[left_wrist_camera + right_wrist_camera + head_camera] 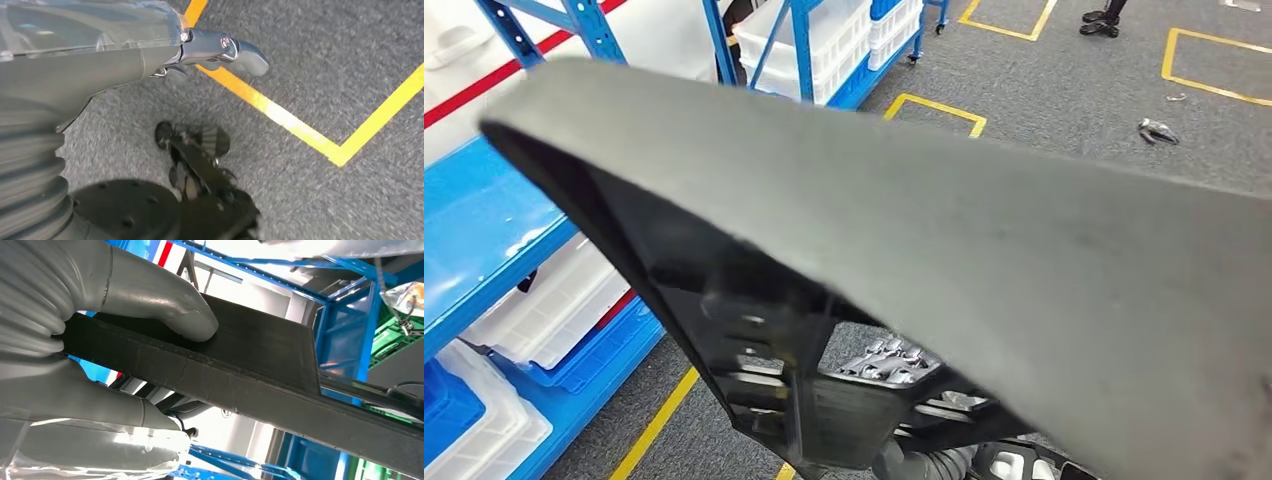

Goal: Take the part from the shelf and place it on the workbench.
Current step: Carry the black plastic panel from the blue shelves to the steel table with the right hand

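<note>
The part (984, 230) is a large flat black panel with a ribbed underside, held up close across the head view. My right hand (100, 340) grips one end of it (260, 355), the thick grey thumb (165, 305) pressing one face and the fingers the other. Below the panel in the head view, silver fingers of my left hand (892, 362) show through a gap in its underside. My left hand (150, 55) hangs over the grey floor with nothing in it, one silver finger (235, 47) stretched out.
Blue shelf racks (484, 230) with white crates (554, 300) stand at the left, more crates (834, 40) behind. Yellow lines (939, 105) mark the grey floor. A small metal object (1157, 130) lies at the far right, and a person's shoes (1102, 22) stand at the back.
</note>
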Motion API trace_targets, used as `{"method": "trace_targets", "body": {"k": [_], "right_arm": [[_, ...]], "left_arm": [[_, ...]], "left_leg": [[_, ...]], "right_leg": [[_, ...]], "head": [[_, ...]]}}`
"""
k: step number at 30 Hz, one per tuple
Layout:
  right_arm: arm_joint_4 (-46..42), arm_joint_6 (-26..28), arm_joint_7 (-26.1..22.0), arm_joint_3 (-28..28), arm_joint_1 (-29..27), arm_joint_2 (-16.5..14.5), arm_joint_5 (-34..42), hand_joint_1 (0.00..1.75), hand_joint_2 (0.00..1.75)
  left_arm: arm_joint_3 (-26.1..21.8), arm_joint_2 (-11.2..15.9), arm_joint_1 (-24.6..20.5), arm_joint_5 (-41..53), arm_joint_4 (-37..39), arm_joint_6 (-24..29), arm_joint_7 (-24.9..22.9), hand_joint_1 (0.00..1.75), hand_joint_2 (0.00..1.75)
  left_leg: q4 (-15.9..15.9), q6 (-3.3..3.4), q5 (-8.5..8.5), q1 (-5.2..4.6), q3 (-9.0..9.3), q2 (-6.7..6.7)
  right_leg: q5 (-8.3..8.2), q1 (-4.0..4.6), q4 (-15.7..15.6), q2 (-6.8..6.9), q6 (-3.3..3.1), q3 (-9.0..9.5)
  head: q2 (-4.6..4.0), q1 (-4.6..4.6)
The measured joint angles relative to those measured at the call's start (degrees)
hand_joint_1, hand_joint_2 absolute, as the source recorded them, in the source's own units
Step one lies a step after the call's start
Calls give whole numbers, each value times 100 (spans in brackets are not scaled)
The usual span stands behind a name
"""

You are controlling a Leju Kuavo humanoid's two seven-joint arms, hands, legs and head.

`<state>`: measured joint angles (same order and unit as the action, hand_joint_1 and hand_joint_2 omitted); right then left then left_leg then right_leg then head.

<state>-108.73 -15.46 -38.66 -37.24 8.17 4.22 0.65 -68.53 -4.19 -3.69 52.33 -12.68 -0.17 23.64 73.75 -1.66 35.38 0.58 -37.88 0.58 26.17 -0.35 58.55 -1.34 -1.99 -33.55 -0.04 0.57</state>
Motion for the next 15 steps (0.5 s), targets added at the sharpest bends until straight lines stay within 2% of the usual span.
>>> {"method": "trace_targets", "body": {"k": [1, 2, 3, 5, 6, 7, 9, 10, 11, 13, 14, 15], "right_arm": [[2, -54, -33, 1, -12, 1, 7, 171, 175], [5, -107, -59, 1, -18, 1, 16, 171, 175], [10, -150, -80, 1, -17, 1, 28, 171, 175], [28, -194, -90, 1, 6, -13, 61, 171, 175], [38, -196, -77, 0, 19, -31, 80, 171, 175], [47, -190, -63, 0, 29, -55, 98, 171, 175], [52, -174, -44, 0, 39, -96, 117, 171, 175], [53, -168, -41, 0, 45, -106, 121, 171, 175], [54, -163, -37, 0, 55, -111, 122, 171, 175], [60, -153, -26, 0, 72, -123, 124, 171, 175], [67, -146, -10, 0, 76, -130, 126, 171, 175], [77, -135, 9, 0, 70, -136, 128, 171, 175]], "left_arm": [[-1, -7, 7, -20, 0, 61, 34, 0, 175], [-1, -11, 8, -39, 0, 117, 70, 0, 175], [-1, -14, 4, -53, 0, 162, 99, 0, 175], [-1, -10, -7, -68, 0, 245, 132, 0, 175], [-1, -5, -11, -69, 0, 290, 133, 0, 175], [-1, 4, -17, -69, -1, 331, 129, 0, 175], [-2, 22, -35, -70, -2, 374, 121, 0, 175], [-2, 30, -45, -70, -2, 381, 121, 0, 175], [-3, 37, -52, -70, -2, 386, 121, 0, 175], [-3, 53, -48, -70, -2, 407, 122, 0, 175], [-4, 61, -40, -71, -2, 440, 126, 0, 175], [-5, 69, -33, -72, -2, 482, 137, 0, 175]], "left_leg": [[58, -6, -51, 8, -24, -7], [-118, -11, -210, 22, 59, -22], [-476, -15, -430, 41, 226, -71], [-1191, -15, -702, 82, 550, -317], [-1388, -2, -742, 89, 633, -413], [-1457, 19, -726, 83, 657, -464], [-1494, 96, -760, 70, 654, -362], [-1518, 143, -785, 70, 654, -300], [-1546, 193, -811, 69, 653, -232], [-1571, 255, -835, 42, 642, -90], [-1570, 268, -837, 23, 632, -12], [-1567, 271, -836, 6, 624, 67]], "right_leg": [[-2, -1, 10, -73, 0, -5], [-2, -4, 23, -148, 5, -7], [1, -10, 38, -220, 15, -5], [3, -11, 83, -353, 61, -31], [-6, -15, 100, -412, 99, -61], [-24, -20, 105, -472, 141, -94], [-58, -41, 104, -546, 221, -146], [-24, -38, 150, -474, 247, -177], [72, -32, 287, -345, 264, -246], [418, -24, 884, -39, 281, -521], [586, -30, 1255, 32, 289, -691], [681, -37, 1538, 65, 294, -814]], "head": [[-1, 0], [-1, 0], [-1, 1], [0, -1], [0, -3], [0, -4], [0, -6], [0, -9], [-1, -17], [-1, -32], [-1, -35], [0, -35]]}}
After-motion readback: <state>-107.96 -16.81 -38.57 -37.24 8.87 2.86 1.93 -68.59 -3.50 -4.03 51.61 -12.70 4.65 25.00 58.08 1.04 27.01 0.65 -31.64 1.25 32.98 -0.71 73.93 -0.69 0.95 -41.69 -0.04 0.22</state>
